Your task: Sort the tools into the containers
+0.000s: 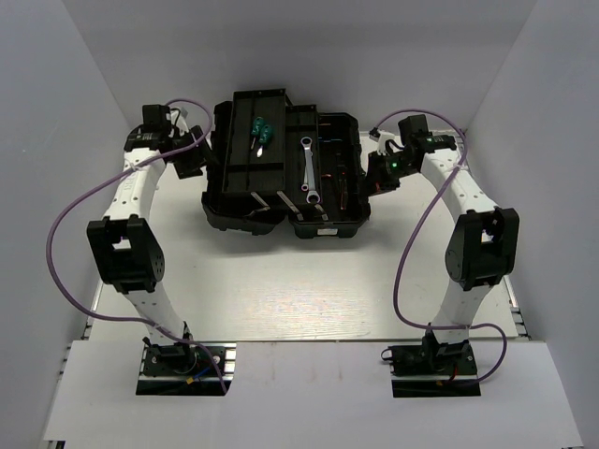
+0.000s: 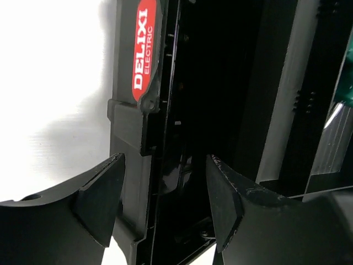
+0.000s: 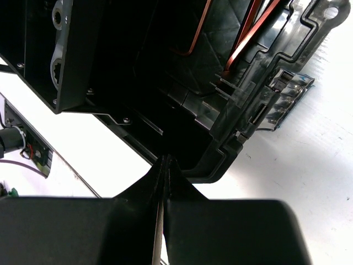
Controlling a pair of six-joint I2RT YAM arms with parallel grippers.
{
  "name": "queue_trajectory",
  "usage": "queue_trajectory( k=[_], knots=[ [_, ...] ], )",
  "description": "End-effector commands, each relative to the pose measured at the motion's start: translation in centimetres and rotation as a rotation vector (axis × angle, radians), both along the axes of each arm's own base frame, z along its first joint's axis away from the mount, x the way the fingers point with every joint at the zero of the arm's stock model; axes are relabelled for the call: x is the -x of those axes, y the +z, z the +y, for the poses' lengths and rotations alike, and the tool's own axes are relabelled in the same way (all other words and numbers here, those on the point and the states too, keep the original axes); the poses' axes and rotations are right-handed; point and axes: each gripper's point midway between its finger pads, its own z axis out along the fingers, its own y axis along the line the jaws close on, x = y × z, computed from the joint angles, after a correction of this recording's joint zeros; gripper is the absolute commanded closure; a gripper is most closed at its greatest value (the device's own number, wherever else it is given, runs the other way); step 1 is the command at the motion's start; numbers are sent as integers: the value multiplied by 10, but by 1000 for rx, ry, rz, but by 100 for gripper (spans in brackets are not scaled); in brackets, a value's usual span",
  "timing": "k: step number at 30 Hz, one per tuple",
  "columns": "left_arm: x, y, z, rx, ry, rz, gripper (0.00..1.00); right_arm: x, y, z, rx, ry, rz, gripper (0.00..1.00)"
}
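Toolbox [image 1: 225, 210]: black throughout.
Label [image 2: 144, 49] on toolbox: red oval, white lettering.
Screwdriver handles [image 1: 265, 134]: green.
Wrench [image 1: 307, 168]: shiny silver.
Hex keys [image 3: 246, 37]: reddish-brown, thin lines against black.
Table [image 1: 309, 290]: white.
Left arm [image 1: 140, 201], right arm [image 1: 459, 192]: white links, black joints.
Cables [image 1: 56, 234]: purple.
Small light [image 1: 394, 166] on right arm: green.
Left gripper [image 2: 164, 165], right gripper [image 3: 166, 165]: black.

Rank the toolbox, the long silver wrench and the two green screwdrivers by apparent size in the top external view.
1. toolbox
2. silver wrench
3. left screwdriver and right screwdriver: look alike, not ranked apart
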Motion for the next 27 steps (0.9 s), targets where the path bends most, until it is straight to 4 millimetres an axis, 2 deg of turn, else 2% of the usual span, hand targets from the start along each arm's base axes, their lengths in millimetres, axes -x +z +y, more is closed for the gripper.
queue_trajectory(
  k=[1, 2, 8, 12, 14, 18, 19, 22, 23, 24, 25, 27],
  knots=[
    [-4, 2, -2, 15, -37, -33, 30, -3, 6, -1, -2, 7, -15, 100],
    [-5, -6, -2, 16, -37, -16, 30, -3, 6, -1, -2, 7, -15, 100],
    [-24, -7, -6, -18, -46, -32, 31, -4, 3, -1, 0, 6, -11, 100],
    [-26, -27, -1, -46, -35, 12, 33, -3, 2, -1, 1, 6, -8, 100],
    [-26, -27, -1, -46, -35, 12, 34, -2, 3, -1, 0, 7, -8, 100],
    [-26, -32, -5, -51, -52, 18, 51, -3, 2, -2, 1, 2, -6, 100],
    [-28, -30, -7, -45, -57, 7, 64, -3, 1, -2, 4, 2, -7, 100],
    [-28, -22, -14, -37, -75, -13, 81, -3, 2, -2, 6, 1, -9, 100],
    [-28, -21, -15, -30, -81, -13, 83, -4, 2, -3, 11, -3, -10, 98],
    [-29, -9, -22, -24, -98, -49, 85, -5, 3, -4, 12, -6, -15, 94],
    [-28, -3, -22, -25, -98, -61, 87, -6, 0, -6, 28, -14, -17, 81],
    [-28, 7, -27, -26, -106, -84, 89, -10, -1, -10, 48, -30, -27, 67]
  ],
)
